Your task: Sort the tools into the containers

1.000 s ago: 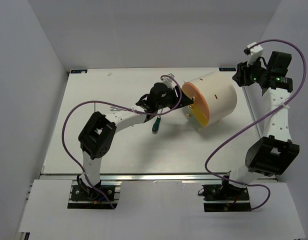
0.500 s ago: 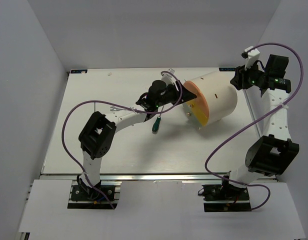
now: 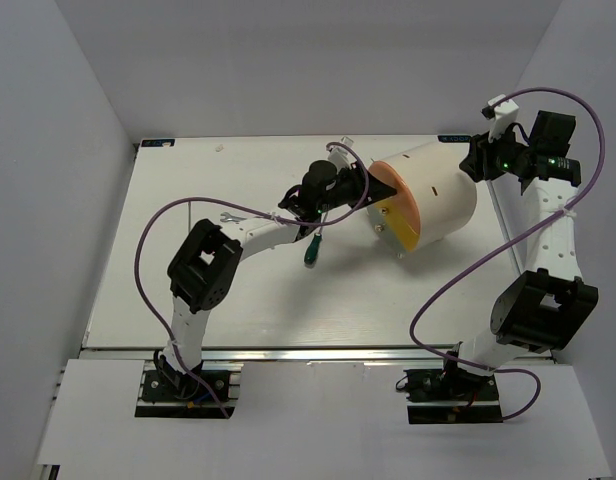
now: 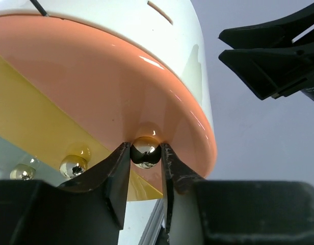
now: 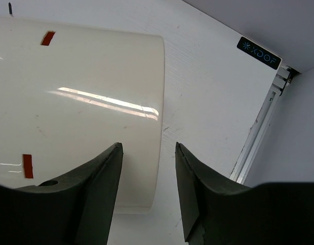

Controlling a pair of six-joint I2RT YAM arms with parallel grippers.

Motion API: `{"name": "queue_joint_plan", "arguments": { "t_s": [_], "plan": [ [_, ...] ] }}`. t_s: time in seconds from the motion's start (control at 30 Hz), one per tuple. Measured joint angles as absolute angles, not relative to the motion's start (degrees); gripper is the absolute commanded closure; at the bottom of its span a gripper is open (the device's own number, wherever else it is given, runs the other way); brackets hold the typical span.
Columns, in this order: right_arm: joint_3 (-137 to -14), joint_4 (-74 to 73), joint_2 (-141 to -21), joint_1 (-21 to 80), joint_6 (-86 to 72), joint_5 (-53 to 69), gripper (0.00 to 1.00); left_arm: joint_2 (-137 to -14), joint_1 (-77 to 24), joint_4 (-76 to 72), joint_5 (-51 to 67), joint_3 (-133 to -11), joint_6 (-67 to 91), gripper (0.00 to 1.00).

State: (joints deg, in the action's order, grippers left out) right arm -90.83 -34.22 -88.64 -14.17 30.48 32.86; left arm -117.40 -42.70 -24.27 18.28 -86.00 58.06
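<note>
Step in hand, as we judge it: opening a compartment, not yet moving a tool.

Drum (image 3: 438, 195) lies on its side at the far right of the table (image 3: 221, 322), round face turned toward the left arm; orange face (image 4: 96, 87) above, yellow segment (image 4: 34, 112) below it.

Left gripper (image 3: 380, 190) is at that face; in the wrist view its fingers (image 4: 116, 173) stand narrow, one on each side of a small chrome knob (image 4: 145, 151) low on the orange part, and both seem to touch it; we read this as a pinch on the knob. A second knob (image 4: 73, 165) sits beside it on the yellow, untouched.

Right gripper (image 5: 148, 148) is at the drum's rear end, fingers apart and holding nothing; the drum's back rim shows in the gap; whether a finger touches the wall we cannot tell.

Tools: one green-handled screwdriver (image 3: 312, 250) lies on the table just below the left forearm; a small silver wrench (image 3: 228, 216) lies further left; the other screwdrivers we cannot find.

Next move, our judgement: hold the pinch firm on a small round knob that may slip; pull or swing the orange piece out; the right arm likely has to brace the drum, since a cylinder on its side may roll; only then fetch the screwdriver.
</note>
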Motion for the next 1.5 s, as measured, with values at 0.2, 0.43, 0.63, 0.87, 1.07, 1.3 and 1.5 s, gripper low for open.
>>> {"name": "queue_joint_plan", "arguments": {
  "t_s": [0.2, 0.43, 0.63, 0.87, 1.07, 1.3, 1.5],
  "plan": [
    [-90.1, -34.3, -88.6, -14.2, 30.5, 32.8, 0.48, -117.3, -42.7, -24.7, 18.2, -85.6, 58.4, 0.77],
    [-90.1, -34.2, -88.6, -14.2, 30.4, 32.4, 0.48, -110.0, -42.3, -25.7, 16.8, -76.2, 57.6, 0.77],
    [-90.1, -34.2, -88.6, -14.2, 30.3, 31.6, 0.43, -102.4, -41.3, -24.4, 16.8, -68.4, 56.4, 0.66],
    [-91.2, -33.9, -87.6, -14.2, 30.2, 33.8, 0.38, -100.9, -41.0, -24.3, 17.6, -66.8, 55.8, 0.39],
    [-95.0, -33.0, -84.6, -14.2, 29.8, 38.4, 0.39, -100.9, -41.0, -24.2, 18.3, -66.8, 55.8, 0.38],
    [-95.5, -35.0, -80.2, -12.5, 34.5, 50.4, 0.62, -100.9, -40.7, -24.1, 18.7, -66.4, 55.7, 0.55],
    [-93.4, -43.2, -78.4, 1.5, 45.8, 53.3, 0.59, -100.3, -40.2, -22.6, 18.7, -65.1, 55.5, 0.41]
  ]
}}
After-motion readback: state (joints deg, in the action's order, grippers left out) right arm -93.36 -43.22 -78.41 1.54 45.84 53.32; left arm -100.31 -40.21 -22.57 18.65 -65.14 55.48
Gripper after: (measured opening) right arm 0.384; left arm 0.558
